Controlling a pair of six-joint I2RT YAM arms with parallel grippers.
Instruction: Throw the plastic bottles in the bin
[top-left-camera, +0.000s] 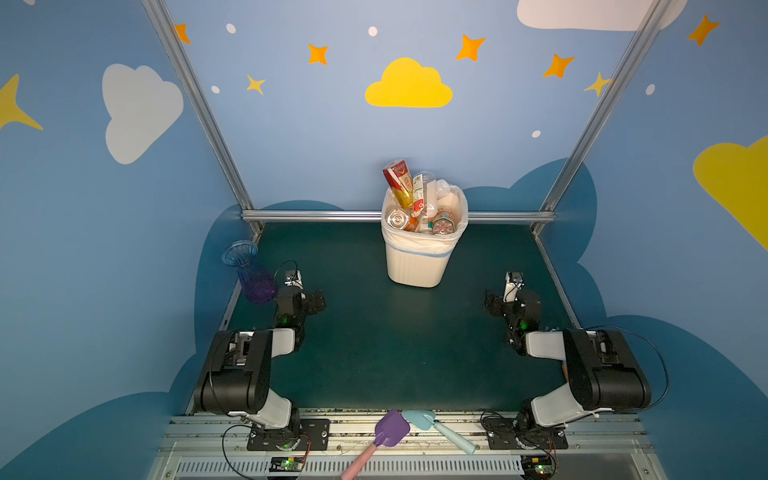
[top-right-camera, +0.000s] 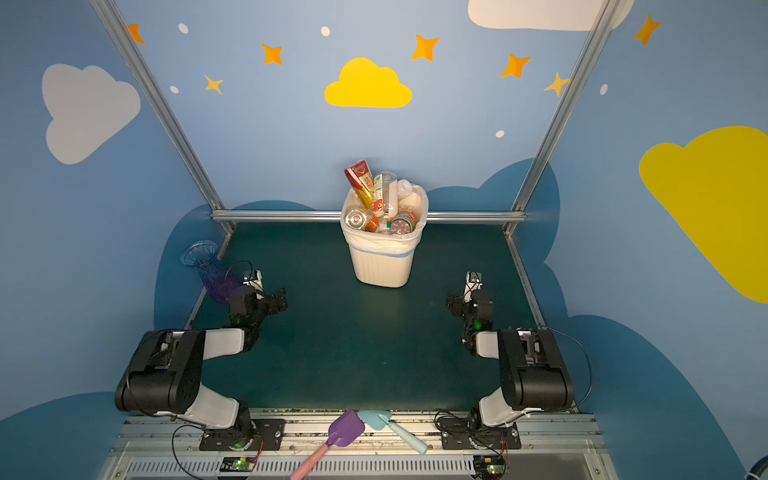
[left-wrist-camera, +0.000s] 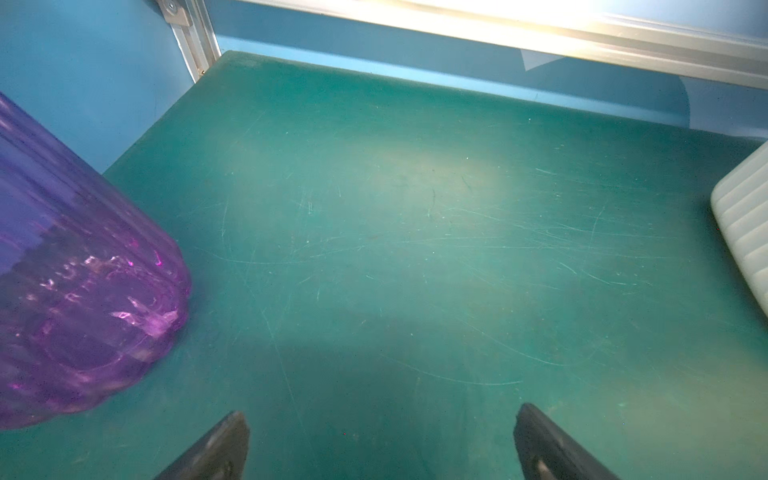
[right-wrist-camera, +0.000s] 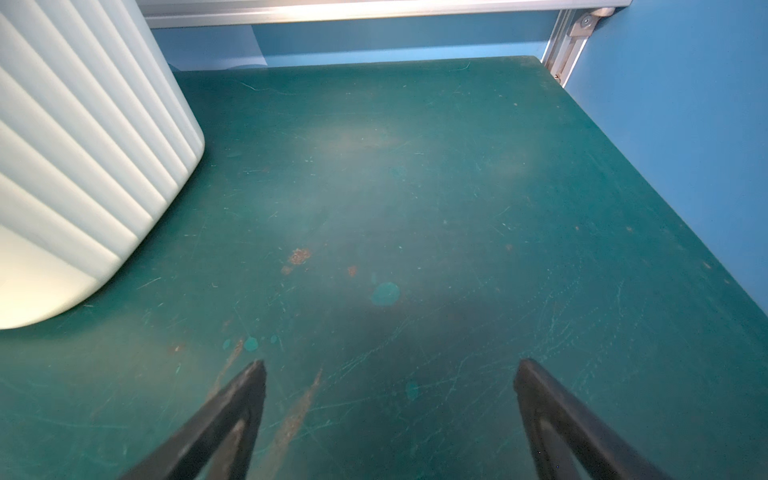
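The off-white ribbed bin (top-left-camera: 417, 266) (top-right-camera: 382, 266) stands at the back middle of the green table, lined with a white bag. Several plastic bottles (top-left-camera: 415, 199) (top-right-camera: 374, 199) fill it, and some stick up above the rim. I see no bottle on the table itself. My left gripper (top-left-camera: 318, 301) (top-right-camera: 280, 299) (left-wrist-camera: 382, 419) hovers low at the left, open and empty. At the right my right gripper (top-left-camera: 492, 301) (top-right-camera: 453, 301) (right-wrist-camera: 390, 370) is also open with only bare table between its fingers. The bin's wall (left-wrist-camera: 744, 224) (right-wrist-camera: 83, 145) shows at the edge of both wrist views.
A blue-purple ribbed vase (top-left-camera: 249, 270) (top-right-camera: 208, 266) (left-wrist-camera: 75, 270) stands at the table's left edge, close beside my left arm. A purple shovel (top-left-camera: 390, 428) and a light-blue shovel (top-left-camera: 419, 417) lie on the front rail. Aluminium posts and blue walls enclose the table.
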